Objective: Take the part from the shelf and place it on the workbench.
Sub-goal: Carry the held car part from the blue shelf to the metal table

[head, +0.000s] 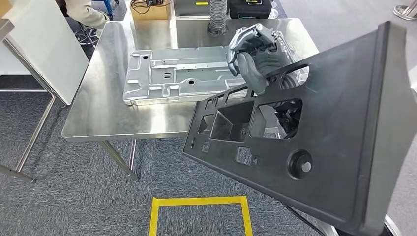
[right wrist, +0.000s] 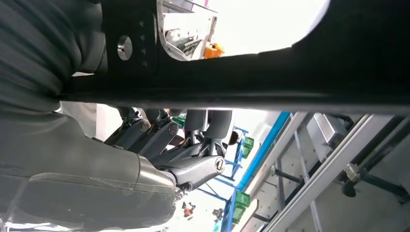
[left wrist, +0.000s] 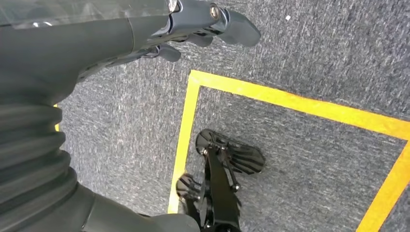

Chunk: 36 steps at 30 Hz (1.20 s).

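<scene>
A large black plastic panel (head: 344,123) with several cut-outs is tilted in the air over the right end of the steel workbench (head: 98,108). My right hand (head: 255,56) grips it by the rim of one opening, its fingers curled over the upper edge. In the right wrist view the panel's dark bar (right wrist: 241,82) crosses in front of the hand (right wrist: 188,145), whose fingers wrap around it. My left hand (left wrist: 145,34) hangs over the carpet, its fingers (left wrist: 234,26) stretched out with nothing in them.
A silver stamped metal plate (head: 177,76) lies on the workbench's middle. A cardboard box (head: 150,10), a ribbed hose (head: 218,17) and a black case (head: 251,7) stand at the back. A white board (head: 44,44) leans at left. A yellow tape square (head: 199,201) marks the floor.
</scene>
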Tool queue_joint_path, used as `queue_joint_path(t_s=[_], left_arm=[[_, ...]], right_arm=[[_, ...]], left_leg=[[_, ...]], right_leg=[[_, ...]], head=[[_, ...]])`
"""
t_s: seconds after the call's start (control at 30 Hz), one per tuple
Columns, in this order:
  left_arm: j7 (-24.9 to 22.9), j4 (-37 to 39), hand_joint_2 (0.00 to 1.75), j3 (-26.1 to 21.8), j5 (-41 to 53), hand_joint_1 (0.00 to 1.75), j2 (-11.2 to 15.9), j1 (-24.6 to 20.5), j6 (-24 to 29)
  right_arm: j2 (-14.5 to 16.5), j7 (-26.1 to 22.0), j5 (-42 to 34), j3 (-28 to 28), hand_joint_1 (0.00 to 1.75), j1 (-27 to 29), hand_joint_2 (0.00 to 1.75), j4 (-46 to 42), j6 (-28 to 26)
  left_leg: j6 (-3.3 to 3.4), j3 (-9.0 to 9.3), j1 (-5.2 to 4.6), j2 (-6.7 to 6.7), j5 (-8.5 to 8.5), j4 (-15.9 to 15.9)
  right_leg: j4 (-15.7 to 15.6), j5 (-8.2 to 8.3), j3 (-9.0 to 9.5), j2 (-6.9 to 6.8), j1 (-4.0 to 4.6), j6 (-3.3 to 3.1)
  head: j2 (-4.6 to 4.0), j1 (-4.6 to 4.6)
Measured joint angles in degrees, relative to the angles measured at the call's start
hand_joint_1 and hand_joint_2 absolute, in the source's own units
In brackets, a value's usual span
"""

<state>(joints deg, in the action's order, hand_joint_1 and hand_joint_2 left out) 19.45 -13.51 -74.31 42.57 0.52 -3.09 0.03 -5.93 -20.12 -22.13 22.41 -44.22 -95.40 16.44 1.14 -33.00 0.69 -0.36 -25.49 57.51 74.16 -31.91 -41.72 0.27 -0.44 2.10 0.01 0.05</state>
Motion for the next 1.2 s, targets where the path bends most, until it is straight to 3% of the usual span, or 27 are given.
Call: queue_joint_path(t_s=[0.03, 0.1, 0.17, 0.23, 0.33, 0.37, 0.43, 0.47, 0.5, 0.53, 0.6, 0.63, 0.7, 0.8, 0.83, 0.87, 0.93, 0.97, 1.0, 1.03, 1.1, 1.13, 1.2], left_arm=[[-0.01, 0.0, 1.75, -0.01, 0.03, 0.0, 0.0, 0.05, -0.04], [-0.01, 0.0, 1.75, -0.01, 0.14, 0.0, 0.0, 0.14, -0.18], [-0.03, 0.0, 1.75, -0.01, 0.29, 0.0, 0.03, 0.09, -0.33], [-0.06, 0.0, 1.75, 0.01, 0.52, 0.0, 0.08, -0.03, -0.45], [0.0, -0.02, 1.75, 0.02, 0.93, 0.0, 0.33, -0.15, -0.55], [0.03, -0.02, 1.75, 0.02, 1.07, 0.0, 0.45, -0.17, -0.57], [0.07, -0.02, 1.75, 0.02, 1.26, 0.0, 0.57, -0.18, -0.58], [0.07, -0.02, 1.75, 0.02, 1.33, 0.0, 0.62, -0.13, -0.58], [0.07, -0.02, 1.75, 0.02, 1.43, 0.0, 0.63, -0.07, -0.58], [0.07, -0.02, 1.75, 0.02, 1.57, 0.0, 0.66, -0.03, -0.59], [0.06, -0.02, 1.75, 0.03, 1.8, 0.0, 0.74, 0.0, -0.6], [0.04, -0.02, 1.75, 0.03, 1.88, 0.0, 0.79, -0.03, -0.6], [-0.03, -0.02, 1.75, 0.05, 1.97, 0.0, 0.82, -0.15, -0.61], [-0.07, -0.02, 1.75, 0.11, 2.02, 0.0, 0.82, -0.24, -0.62], [-0.07, -0.02, 1.75, 0.13, 2.02, 0.0, 0.82, -0.25, -0.62], [-0.07, -0.02, 1.75, 0.14, 2.03, 0.0, 0.82, -0.31, -0.62], [-0.06, -0.02, 1.75, 0.15, 2.08, 0.0, 0.83, -0.45, -0.6], [-0.07, -0.02, 1.75, 0.15, 2.12, 0.0, 0.83, -0.48, -0.57], [-0.07, -0.02, 1.75, 0.14, 2.16, 0.0, 0.83, -0.45, -0.53], [-0.08, -0.02, 1.75, 0.14, 2.2, 0.0, 0.83, -0.4, -0.5], [-0.09, -0.02, 1.75, 0.13, 2.22, 0.0, 0.81, -0.33, -0.46], [-0.09, -0.02, 1.75, 0.14, 2.22, 0.0, 0.8, -0.38, -0.46], [-0.09, -0.02, 1.75, 0.14, 2.3, 0.0, 0.81, -0.5, -0.46]], right_arm=[[-0.03, 0.04, -0.05, -0.19, 1.75, 0.02, 1.75, -0.1, -0.01], [-0.17, 0.12, -0.33, -0.72, 1.75, -0.14, 1.75, -0.46, -0.05], [-0.34, 0.24, -0.87, -1.31, 1.75, -0.46, 1.75, -0.98, -0.09], [-0.55, 0.51, -1.39, -1.88, 1.75, -0.7, 1.75, -1.57, -0.06], [-0.9, 0.96, -1.78, -2.63, 1.75, -0.99, 1.75, -2.46, -0.02], [-0.93, 1.03, -1.85, -2.76, 1.75, -1.06, 1.75, -2.68, -0.02], [-1.01, 1.14, -1.95, -2.87, 1.75, -0.99, 1.75, -2.9, -0.01], [-1.07, 1.19, -1.96, -2.92, 1.75, -0.81, 1.75, -2.96, -0.01], [-1.14, 1.22, -1.96, -2.96, 1.75, -0.63, 1.75, -3.0, -0.01], [-1.23, 1.23, -1.96, -3.02, 1.75, -0.49, 1.75, -3.06, -0.01], [-1.37, 1.22, -1.96, -3.16, 1.75, -0.36, 1.75, -3.28, -0.04], [-1.41, 1.22, -1.95, -3.21, 1.75, -0.36, 1.75, -3.4, -0.07], [-1.48, 1.22, -1.91, -3.27, 1.75, -0.33, 1.75, -3.59, -0.12], [-1.65, 1.22, -1.87, -3.34, 1.75, -0.36, 1.75, -3.92, -0.13], [-1.75, 1.2, -1.87, -3.39, 1.75, -0.44, 1.75, -4.02, -0.13], [-1.85, 1.18, -1.87, -3.46, 1.75, -0.49, 1.75, -4.09, -0.13], [-2.08, 1.1, -1.87, -3.57, 1.75, -0.36, 1.75, -4.09, -0.14], [-2.19, 1.04, -1.87, -3.59, 1.75, -0.17, 1.75, -4.09, -0.14], [-2.31, 0.98, -1.87, -3.6, 1.75, 0.0, 1.75, -4.09, -0.14], [-2.42, 0.91, -1.87, -3.61, 1.75, 0.1, 1.75, -4.09, -0.14], [-2.55, 0.82, -1.87, -3.64, 1.75, 0.1, 1.75, -4.09, -0.16], [-2.62, 0.76, -1.87, -3.65, 1.75, 0.07, 1.75, -4.1, -0.21], [-2.73, 0.64, -1.87, -3.63, 1.75, 0.12, 1.75, -4.15, -0.36]], left_leg=[[-0.04, 0.6, -0.05, -0.06, -0.43, 0.02], [-0.25, 1.74, -0.2, -0.15, -1.34, 0.03], [-0.79, 2.2, -0.36, -0.18, -2.1, 0.09], [-1.48, 2.4, -0.4, -0.11, -2.58, -0.08], [-2.27, 2.11, -0.37, 0.02, -4.12, 1.9], [-2.51, 0.69, -0.27, 0.03, -5.36, 4.84], [-2.93, -3.97, -0.07, 0.04, -7.88, 12.75], [-3.11, -6.09, 0.02, 0.04, -8.2, 15.64], [-3.23, -7.26, 0.09, 0.05, -7.22, 16.4], [-3.27, -7.32, 0.14, 0.05, -5.05, 14.84], [-3.06, -5.05, 0.19, 0.06, 0.56, 7.43], [-2.84, -3.75, 0.09, 0.05, 2.23, 4.1], [-2.16, -2.43, -0.11, 0.05, 2.32, 1.12], [-1.16, -1.81, 0.03, 0.03, 1.46, 0.11], [-0.81, -1.46, 0.13, 0.03, 1.29, -0.11], [-0.51, -1.09, 0.22, 0.05, 1.11, -0.29], [-0.14, -0.59, 0.21, 0.08, 0.55, -0.34], [-0.11, -0.26, 0.21, 0.06, 0.23, -0.33], [-0.12, 0.18, 0.21, 0.02, -0.14, -0.33], [-0.18, 0.75, 0.21, -0.03, -0.55, -0.32], [-0.46, 1.98, 0.21, -0.12, -1.51, -0.33], [-0.75, 2.44, 0.1, -0.16, -2.03, -0.25], [-1.41, 2.74, -0.02, -0.16, -2.79, -0.19]], right_leg=[[-2.23, 2.37, 0.3, 0.0, 0.03, -0.18], [-10.02, 7.66, 2.9, -0.09, 0.25, -0.97], [-15.29, 9.58, 4.79, -0.21, 0.64, -1.75], [-16.35, 8.95, 5.16, -0.15, 0.88, -2.23], [-17.3, 8.51, 6.57, -0.05, 0.32, -2.94], [-17.56, 8.27, 7.15, -0.06, 0.19, -3.16], [-17.61, 7.58, 7.92, -0.03, 0.2, -3.45], [-17.56, 7.17, 8.33, 0.02, 0.22, -3.44], [-17.5, 6.71, 8.83, 0.07, 0.22, -3.4], [-17.4, 6.18, 9.44, 0.12, 0.21, -3.3], [-17.23, 5.0, 10.75, 0.16, 0.23, -2.99], [-17.12, 4.51, 11.18, 0.21, 0.31, -2.76], [-17.05, 3.98, 11.33, 0.28, 0.47, -2.28], [-16.68, 3.3, 11.29, 0.26, 0.44, -1.4], [-15.29, 2.61, 10.72, 0.22, 0.38, -1.05], [-12.59, 1.51, 9.35, 0.18, 0.28, -0.73], [-4.41, -1.11, 4.36, 0.13, 0.07, -0.23], [-0.99, -1.64, 1.87, 0.12, -0.03, -0.06], [0.55, -1.05, 0.25, 0.11, -0.13, 0.02], [-0.25, 0.77, -0.19, 0.09, -0.21, 0.0], [-7.54, 6.5, 1.78, 0.03, -0.24, -0.38], [-11.44, 8.55, 3.12, -0.03, -0.09, -0.69], [-15.67, 9.76, 4.57, -0.08, 0.22, -1.4]], head=[[0.0, 0.01], [-0.01, -0.01], [0.0, -0.11], [0.01, -0.19], [0.0, -0.39], [-0.01, -0.51], [0.0, -0.64], [-0.01, -0.63], [0.0, -0.63], [0.0, -0.64], [-0.01, -0.61], [-0.01, -0.6], [-0.01, -0.54], [0.01, -0.49], [0.01, -0.46], [0.0, -0.41], [0.0, -0.35], [0.0, -0.35], [0.0, -0.34], [0.0, -0.33], [-0.01, -0.31], [-0.01, -0.34], [-0.01, -0.46]])
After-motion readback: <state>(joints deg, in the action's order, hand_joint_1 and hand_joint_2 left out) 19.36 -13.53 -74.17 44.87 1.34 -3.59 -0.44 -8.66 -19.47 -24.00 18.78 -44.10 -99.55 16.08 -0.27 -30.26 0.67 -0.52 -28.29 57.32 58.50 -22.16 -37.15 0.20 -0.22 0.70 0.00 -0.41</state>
